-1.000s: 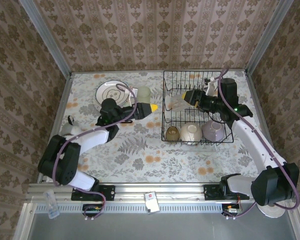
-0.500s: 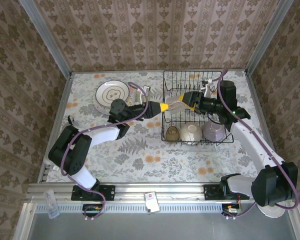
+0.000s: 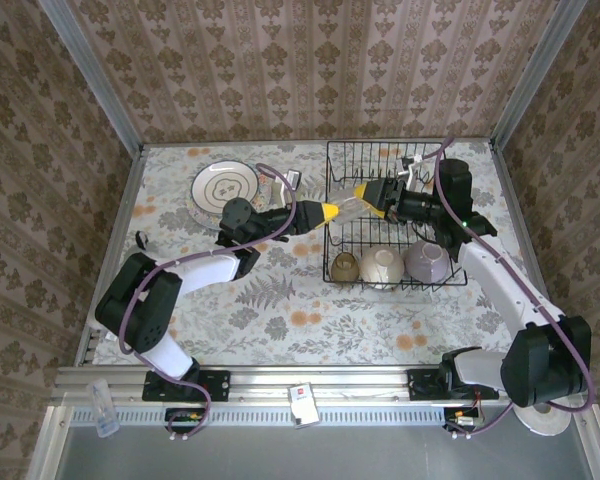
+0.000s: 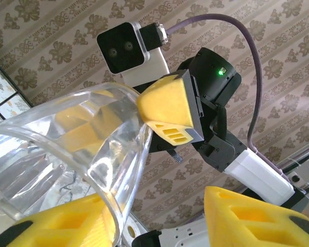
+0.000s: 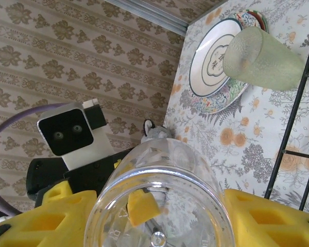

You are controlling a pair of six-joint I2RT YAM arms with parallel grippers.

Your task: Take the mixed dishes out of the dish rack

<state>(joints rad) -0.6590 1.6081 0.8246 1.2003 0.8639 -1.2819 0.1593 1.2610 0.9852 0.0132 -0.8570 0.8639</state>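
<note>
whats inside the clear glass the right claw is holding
One yellow fingertip of the left claw reaches in through the mouth of the clear ribbed glass; nothing else shows inside. Yellow pads of the right claw cover its sides near the base.

One wire rack (image 3: 400, 232), two bowls (image 3: 382, 266), one brown cup (image 3: 344, 266), one clear glass (image 5: 165, 159), one green glass (image 5: 262, 59), at least two plates (image 5: 216, 56)

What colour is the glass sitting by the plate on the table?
The glass is pale frosted green, clearest in the right wrist view.
</note>
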